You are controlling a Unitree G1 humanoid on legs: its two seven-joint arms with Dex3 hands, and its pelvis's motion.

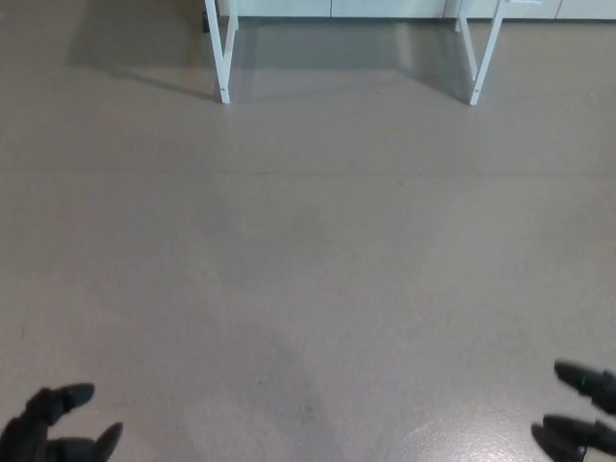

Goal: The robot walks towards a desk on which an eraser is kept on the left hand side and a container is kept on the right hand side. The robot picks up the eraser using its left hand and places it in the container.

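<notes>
Bare floor (pixel 318 269) across nearly the whole view: smooth, matte, grey-beige, faintly speckled. At the far edge, white desk legs (pixel 223 58), thin, square-sectioned, slightly splayed; desktop out of view, so no eraser or container visible. Near left, left hand (pixel 53 428), black, fingers spread, holding nothing; near right, right hand (pixel 582 414), fingers apart, likewise empty. Probably the approach step, well short of the desk. Next: walking forward until the desktop comes into view.
</notes>
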